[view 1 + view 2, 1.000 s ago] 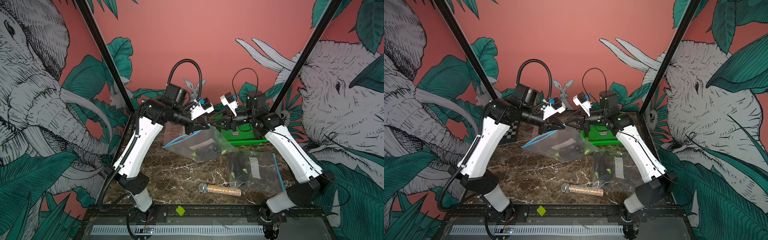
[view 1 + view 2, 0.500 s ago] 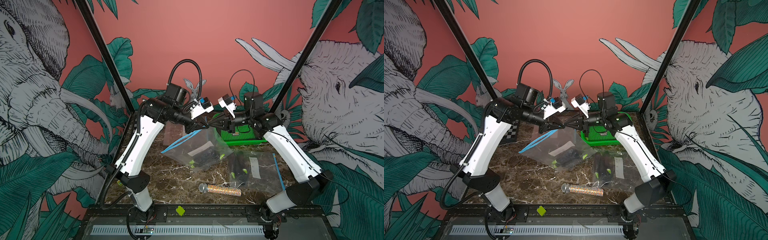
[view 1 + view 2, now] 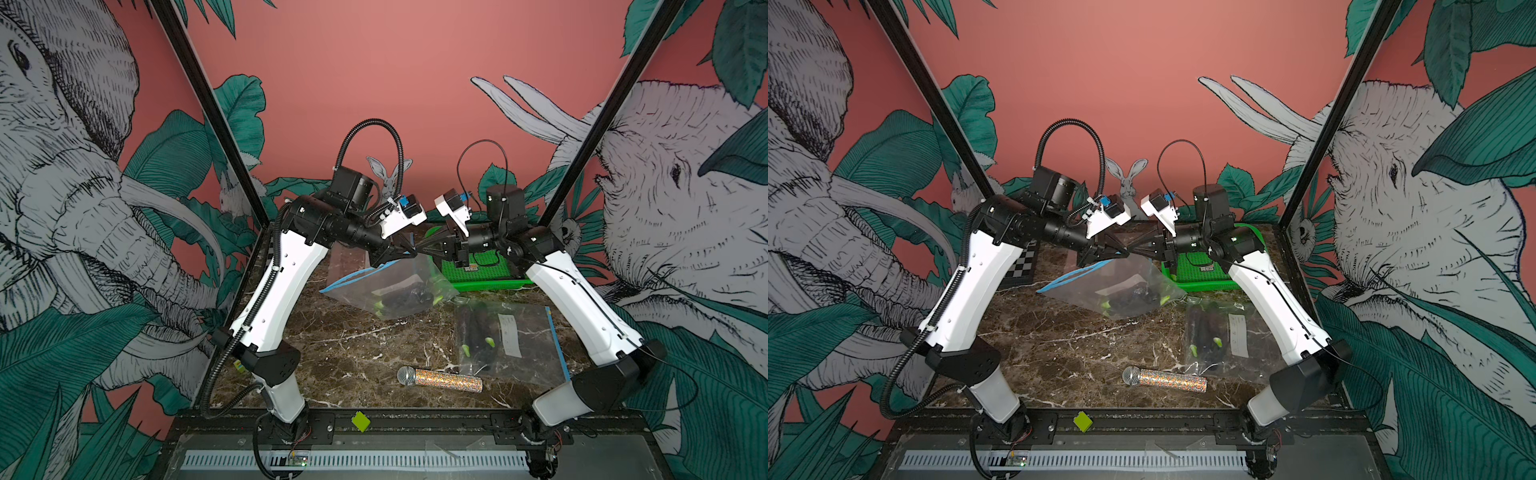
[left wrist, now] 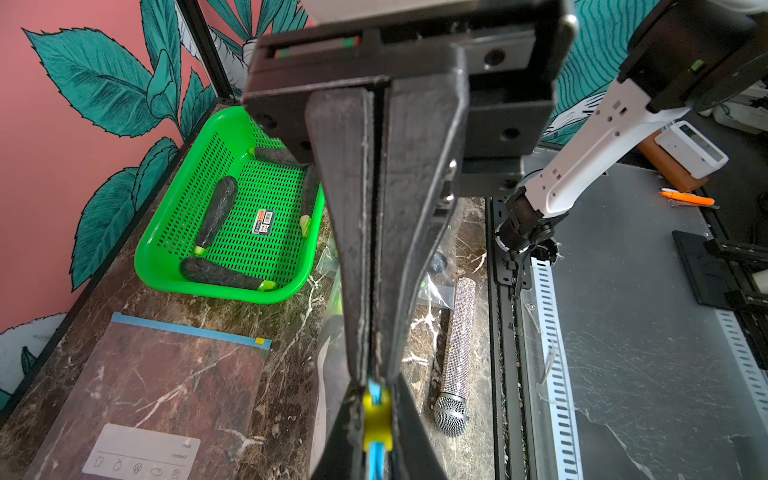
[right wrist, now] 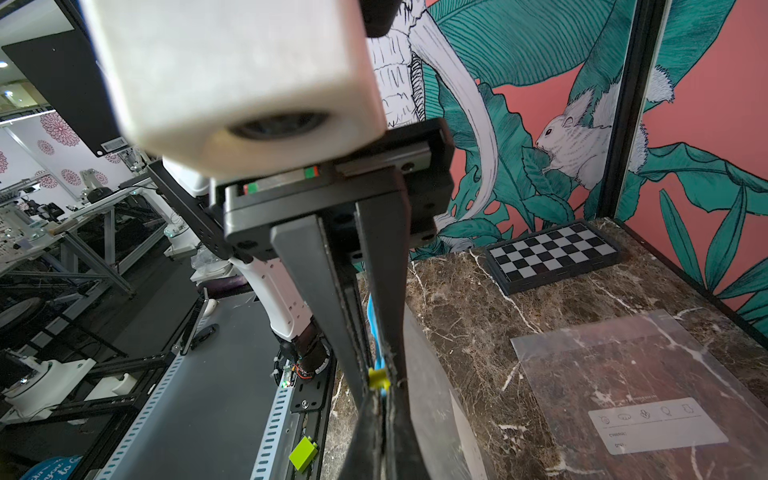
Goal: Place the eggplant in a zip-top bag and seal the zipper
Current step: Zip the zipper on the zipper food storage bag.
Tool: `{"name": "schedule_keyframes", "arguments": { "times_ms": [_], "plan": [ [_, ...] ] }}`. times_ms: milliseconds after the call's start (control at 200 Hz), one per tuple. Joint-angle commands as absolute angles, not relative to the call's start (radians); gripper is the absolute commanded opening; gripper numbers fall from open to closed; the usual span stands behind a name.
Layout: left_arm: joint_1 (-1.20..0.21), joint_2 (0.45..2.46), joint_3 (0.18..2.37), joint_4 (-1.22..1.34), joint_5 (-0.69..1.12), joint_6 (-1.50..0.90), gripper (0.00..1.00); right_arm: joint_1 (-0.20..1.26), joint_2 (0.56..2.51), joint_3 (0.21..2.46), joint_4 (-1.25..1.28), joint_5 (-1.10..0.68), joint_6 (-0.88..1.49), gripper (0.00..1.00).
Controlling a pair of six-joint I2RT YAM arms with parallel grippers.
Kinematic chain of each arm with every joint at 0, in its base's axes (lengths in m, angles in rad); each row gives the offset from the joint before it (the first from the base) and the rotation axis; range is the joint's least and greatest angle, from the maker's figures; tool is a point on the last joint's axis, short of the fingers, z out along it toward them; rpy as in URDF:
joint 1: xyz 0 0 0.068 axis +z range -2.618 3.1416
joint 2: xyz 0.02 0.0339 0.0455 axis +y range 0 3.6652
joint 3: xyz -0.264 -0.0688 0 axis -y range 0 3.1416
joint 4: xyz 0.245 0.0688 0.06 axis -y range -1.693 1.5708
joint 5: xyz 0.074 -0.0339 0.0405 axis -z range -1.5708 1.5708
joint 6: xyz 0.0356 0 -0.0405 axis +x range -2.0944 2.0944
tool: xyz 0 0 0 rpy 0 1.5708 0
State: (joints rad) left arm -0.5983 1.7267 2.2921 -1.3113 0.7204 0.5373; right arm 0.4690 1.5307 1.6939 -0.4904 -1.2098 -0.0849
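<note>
A clear zip-top bag (image 3: 399,286) (image 3: 1113,286) with a blue zipper hangs above the marble table. Dark eggplants (image 3: 401,299) (image 3: 1125,301) with green stems lie inside it. My two grippers meet tip to tip at the bag's top corner. The left gripper (image 3: 412,250) (image 3: 1125,252) (image 4: 376,399) is shut on the yellow zipper slider (image 4: 376,419) (image 5: 377,378). The right gripper (image 3: 421,251) (image 3: 1133,252) (image 5: 380,392) is shut on the blue zipper edge right beside the slider.
A second bag of eggplants (image 3: 507,336) lies flat at the right, with a glittery microphone (image 3: 440,379) in front of it. A green basket (image 4: 166,266) at the back right holds more eggplants (image 4: 216,208). An empty bag (image 4: 166,374) and a chessboard (image 5: 552,249) lie at the back left.
The right gripper was already at the left gripper's tips and has now shut on the zipper edge. The bag still hangs from its corner.
</note>
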Motion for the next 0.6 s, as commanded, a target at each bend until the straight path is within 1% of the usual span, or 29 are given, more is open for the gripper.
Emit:
{"name": "schedule_keyframes", "arguments": {
  "times_ms": [0,95,145,490,590],
  "plan": [
    [-0.6,1.701,2.321,-1.301,0.741,0.538,0.18,0.481,1.509,1.677,-0.448,-1.205,-0.067,0.0],
    [-0.6,1.696,2.316,-1.293,0.736,0.532,0.24,0.481,1.5,1.668,-0.436,-1.2,-0.056,0.0],
    [-0.6,1.696,2.314,-1.293,0.735,0.533,0.25,0.482,1.496,1.666,-0.431,-1.197,-0.051,0.0],
    [-0.599,1.694,2.312,-1.293,0.727,0.536,0.26,0.486,1.485,1.661,-0.45,-1.187,-0.057,0.0],
    [-0.599,1.695,2.315,-1.297,0.726,0.537,0.23,0.488,1.487,1.661,-0.454,-1.187,-0.06,0.0]
  ]
}}
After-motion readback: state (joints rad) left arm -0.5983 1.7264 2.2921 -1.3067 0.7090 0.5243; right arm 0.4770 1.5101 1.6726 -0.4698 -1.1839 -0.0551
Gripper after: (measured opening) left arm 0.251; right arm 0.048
